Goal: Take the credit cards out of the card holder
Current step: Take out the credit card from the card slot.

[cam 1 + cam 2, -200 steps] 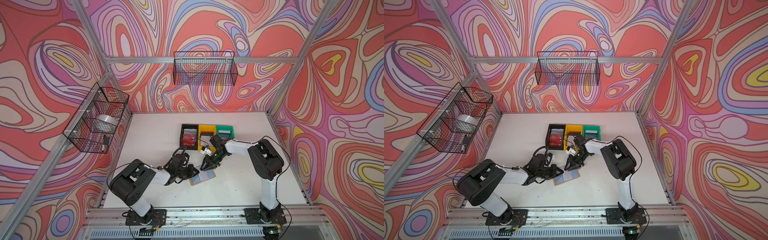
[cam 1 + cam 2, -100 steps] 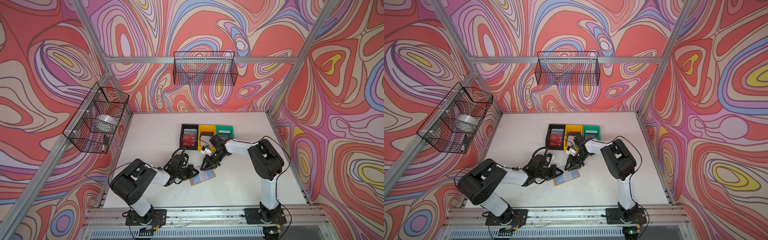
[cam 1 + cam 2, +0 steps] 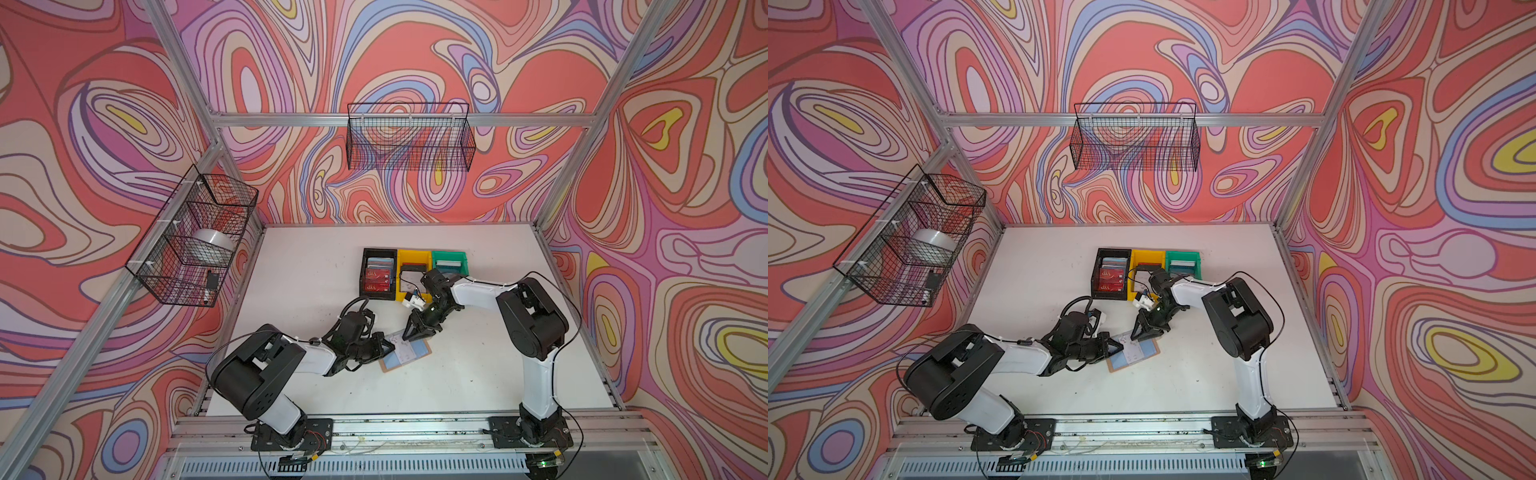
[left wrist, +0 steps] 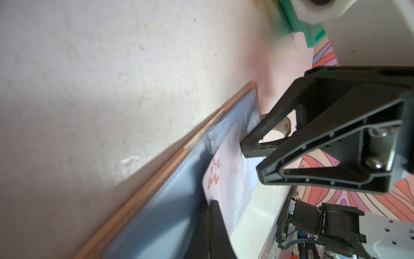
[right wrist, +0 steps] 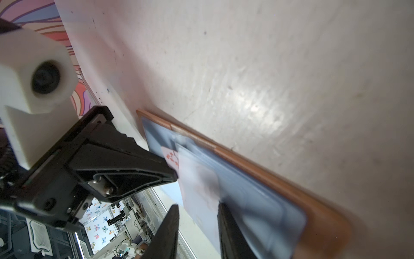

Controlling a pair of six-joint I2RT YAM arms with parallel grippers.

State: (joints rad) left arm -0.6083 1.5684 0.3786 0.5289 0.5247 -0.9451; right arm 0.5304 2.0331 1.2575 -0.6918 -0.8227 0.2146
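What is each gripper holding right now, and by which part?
Left gripper pinches the white floral-marked plastic card by its end protruding from the tan leather-like card holder. Right gripper: jaws apart, grips nothing.

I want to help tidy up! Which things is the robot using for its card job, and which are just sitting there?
For the job: card holder, white card in its sleeve, left gripper, right gripper.

Just sitting there: black bin, yellow bin, green bin, back wire basket, side wire basket, silver roll inside it.
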